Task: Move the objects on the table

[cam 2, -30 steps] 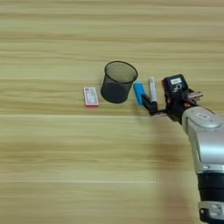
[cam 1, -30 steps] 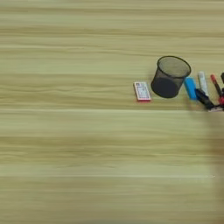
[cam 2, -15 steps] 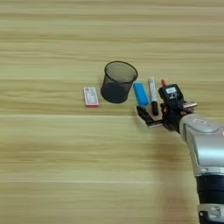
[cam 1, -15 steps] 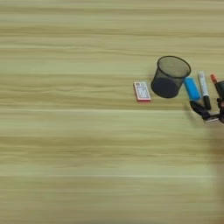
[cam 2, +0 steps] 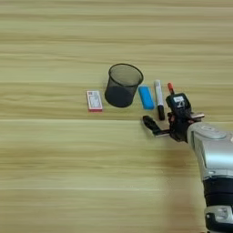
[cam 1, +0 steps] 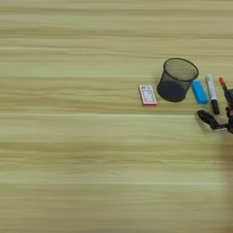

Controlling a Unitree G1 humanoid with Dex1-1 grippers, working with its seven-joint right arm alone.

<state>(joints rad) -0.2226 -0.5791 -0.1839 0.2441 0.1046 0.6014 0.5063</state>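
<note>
The gripper (cam 2: 160, 120) has drawn back toward the robot off the white marker (cam 2: 159, 98), fingers spread and empty; its return could roll the marker into the red-and-black pen (cam 2: 171, 87).

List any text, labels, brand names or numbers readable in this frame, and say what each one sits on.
No text can be read.
White box with red edges: a printed face, too small to make out.
Gripper: a white label on its black housing, too small to read.
Marker, pen, blue block and mesh cup: no lettering shows.
</note>
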